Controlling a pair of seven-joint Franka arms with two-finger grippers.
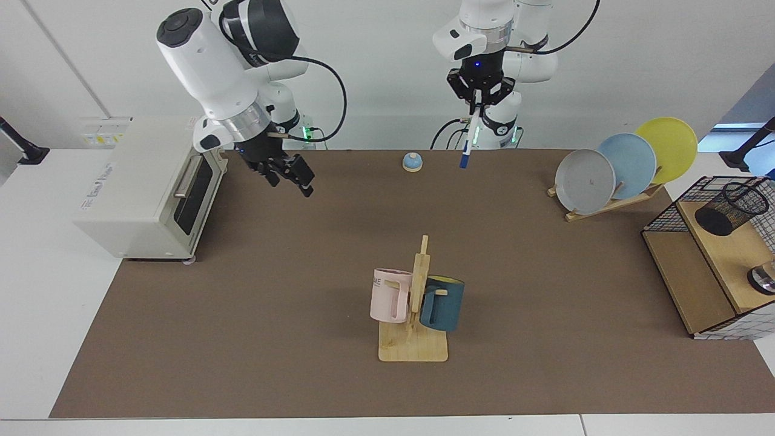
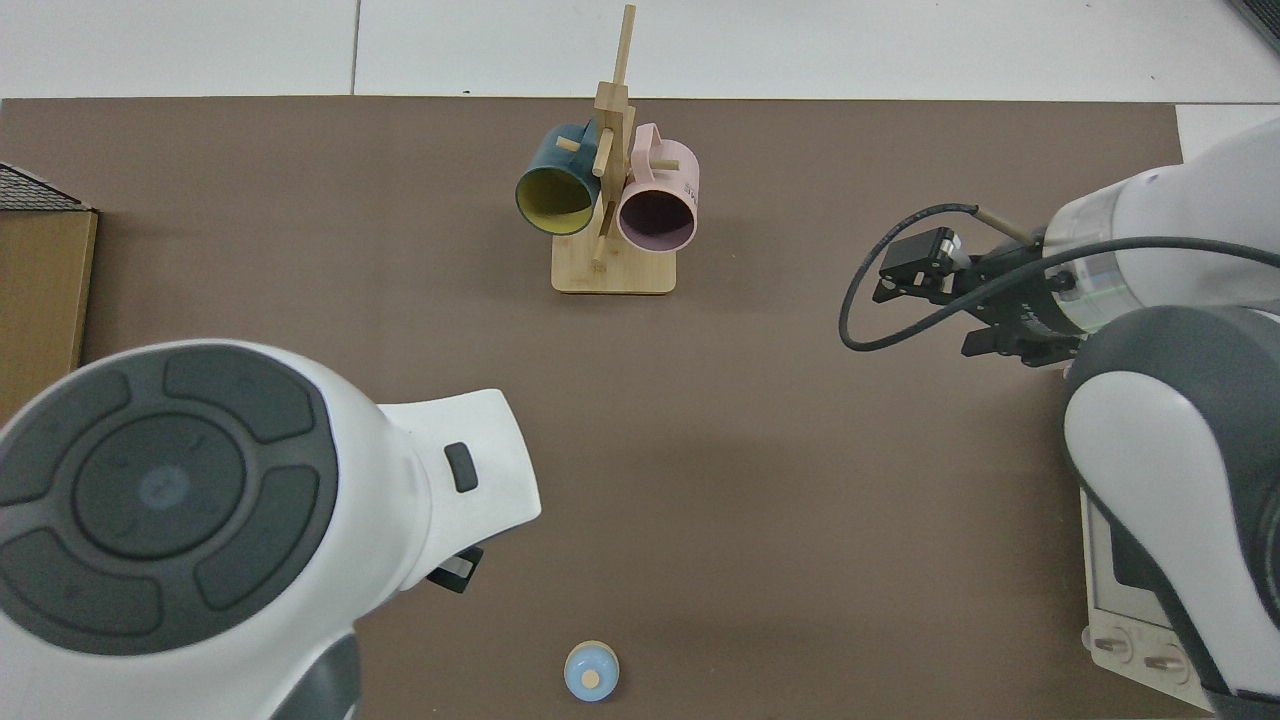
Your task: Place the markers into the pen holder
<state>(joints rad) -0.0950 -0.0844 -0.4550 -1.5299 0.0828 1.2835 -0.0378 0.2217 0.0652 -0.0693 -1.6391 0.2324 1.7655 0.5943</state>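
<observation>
The marker (image 1: 471, 136) hangs almost upright over the table's far edge, blue cap down. My left gripper (image 1: 478, 111) is shut on the top of its white barrel. In the top view the left arm (image 2: 200, 500) hides both the gripper and the marker. My right gripper (image 1: 295, 181) is open and holds nothing, high over the mat beside the toaster oven. The right arm (image 2: 1100, 270) enters the top view from the right. The pen holder (image 1: 729, 209), a black mesh cup, leans on the wooden shelf at the facing view's far right, far from both grippers.
A cream toaster oven (image 1: 151, 188) stands at the facing view's left. A wooden mug tree (image 1: 418, 290) with a pink and a teal mug is mid-table. A small blue bell (image 1: 412, 161) sits at the far edge. A plate rack (image 1: 623, 166) and a wire-grid shelf (image 1: 666, 221) are on the right.
</observation>
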